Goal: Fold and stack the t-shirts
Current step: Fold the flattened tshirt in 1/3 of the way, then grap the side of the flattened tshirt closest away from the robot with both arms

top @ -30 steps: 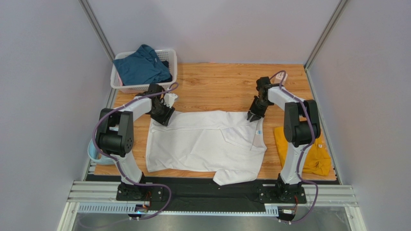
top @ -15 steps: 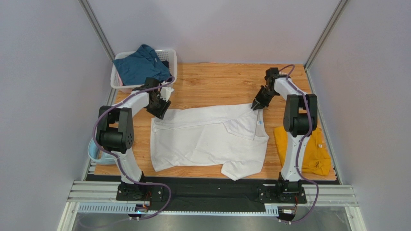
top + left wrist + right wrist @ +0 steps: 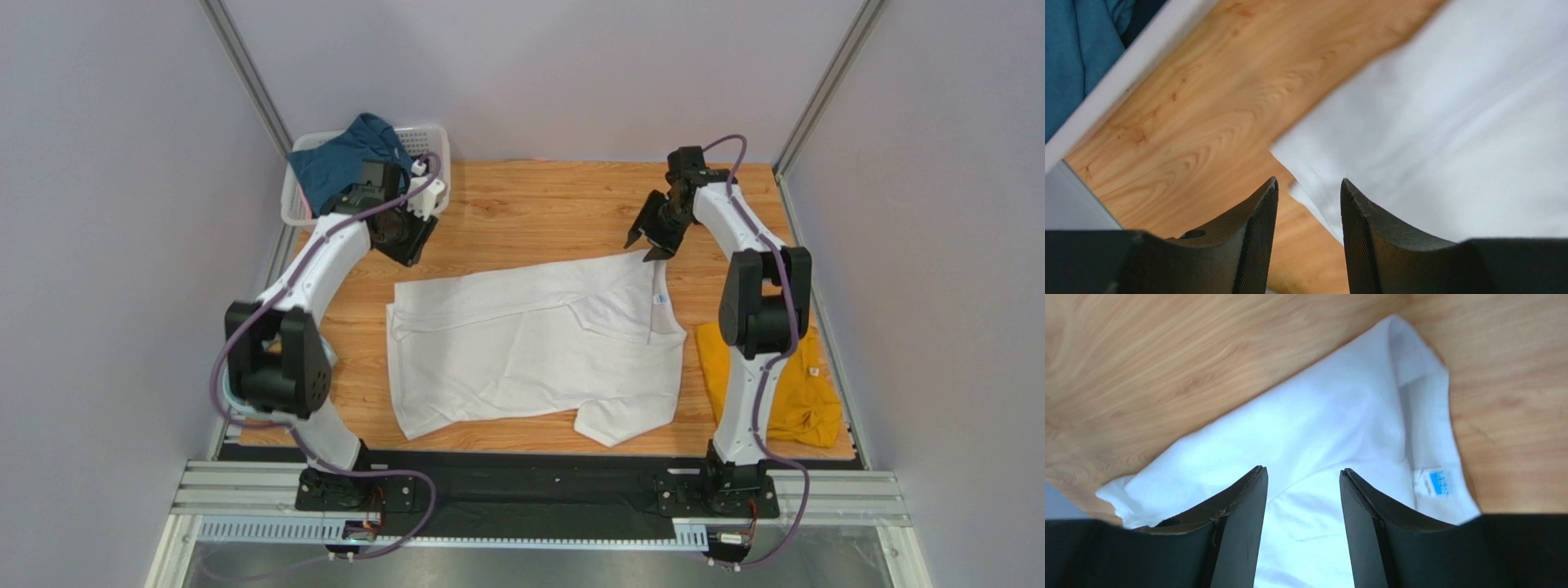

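**A:** Where is the white t-shirt point(image 3: 528, 349)?

**B:** Spread flat across the middle of the table point(image 3: 540, 214), a little askew. The neck is toward the right edge and the hem toward the left. One sleeve lies crumpled at the near edge. The blue neck label point(image 3: 1436, 481) faces up.

**A:** And the left gripper point(image 3: 1309, 181)?

**B:** It is up over bare wood beside the basket point(image 3: 432, 137) in the far-left corner. It sits just beyond the shirt's far-left corner and is not touching the cloth. Its jaws stand partly apart with nothing between them. In the wrist view that corner of the shirt shows down through the gap.

**A:** The right gripper point(image 3: 1301, 471)?

**B:** It is over the wood toward the far edge, just beyond the shirt's far-right shoulder. Its jaws are also partly apart and hold nothing. The collar and shoulder lie below them, and the label sits off to the right of the right-hand jaw.

**A:** Is either gripper in contact with the cloth?

**B:** Not that I can see. Both hang clear above it.

**A:** The other shirts?

**B:** The mustard-yellow t-shirt point(image 3: 775, 380) lies folded at the table's right edge, toward the near corner. It is just beside the white one and partly behind the right arm. The teal t-shirt point(image 3: 344, 165) is heaped in the basket, close to the left gripper.
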You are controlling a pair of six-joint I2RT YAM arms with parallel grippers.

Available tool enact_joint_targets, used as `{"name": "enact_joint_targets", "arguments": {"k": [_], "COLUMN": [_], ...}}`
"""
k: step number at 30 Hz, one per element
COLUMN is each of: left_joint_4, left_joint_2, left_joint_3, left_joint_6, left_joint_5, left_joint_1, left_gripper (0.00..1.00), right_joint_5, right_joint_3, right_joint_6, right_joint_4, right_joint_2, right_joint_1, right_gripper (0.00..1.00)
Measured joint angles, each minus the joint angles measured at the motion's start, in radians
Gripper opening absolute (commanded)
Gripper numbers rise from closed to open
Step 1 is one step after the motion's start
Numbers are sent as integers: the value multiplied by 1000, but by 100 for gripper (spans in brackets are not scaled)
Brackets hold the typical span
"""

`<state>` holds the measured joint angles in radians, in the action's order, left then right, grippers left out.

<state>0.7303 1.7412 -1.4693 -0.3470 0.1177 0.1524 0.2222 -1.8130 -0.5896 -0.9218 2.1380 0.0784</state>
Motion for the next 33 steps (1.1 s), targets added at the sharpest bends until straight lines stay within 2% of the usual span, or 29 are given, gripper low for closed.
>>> {"name": "enact_joint_targets", "arguments": {"k": [4, 6, 9, 13, 18, 28, 33], "left_joint_4": [65, 97, 149, 197, 237, 249, 267], "left_joint_2": [-373, -483, -576, -515, -435, -459, -463], "left_joint_3": [173, 214, 297, 447, 603, 633, 633], "left_joint_6": [-35, -49, -64, -77, -88, -80, -79], "left_joint_5": [9, 36, 57, 21, -56, -113, -149], "left_joint_1": [142, 242, 276, 343, 478, 559, 637], "left_gripper": [50, 49, 47, 47, 45, 44, 43], "right_joint_5": [-79, -115, -161, -207, -261, -360, -372], "right_joint_3": [134, 201, 336, 548, 812, 866, 884], "right_joint_6": [24, 39, 56, 55, 18, -88, -121], "right_joint_4": [-9, 0, 6, 2, -58, -124, -125], "right_joint_2": [-277, -431, -650, -775, -782, -832, -830], "right_joint_1": [92, 157, 277, 397, 529, 848, 907], "right_gripper": [48, 47, 46, 46, 46, 47, 47]}}
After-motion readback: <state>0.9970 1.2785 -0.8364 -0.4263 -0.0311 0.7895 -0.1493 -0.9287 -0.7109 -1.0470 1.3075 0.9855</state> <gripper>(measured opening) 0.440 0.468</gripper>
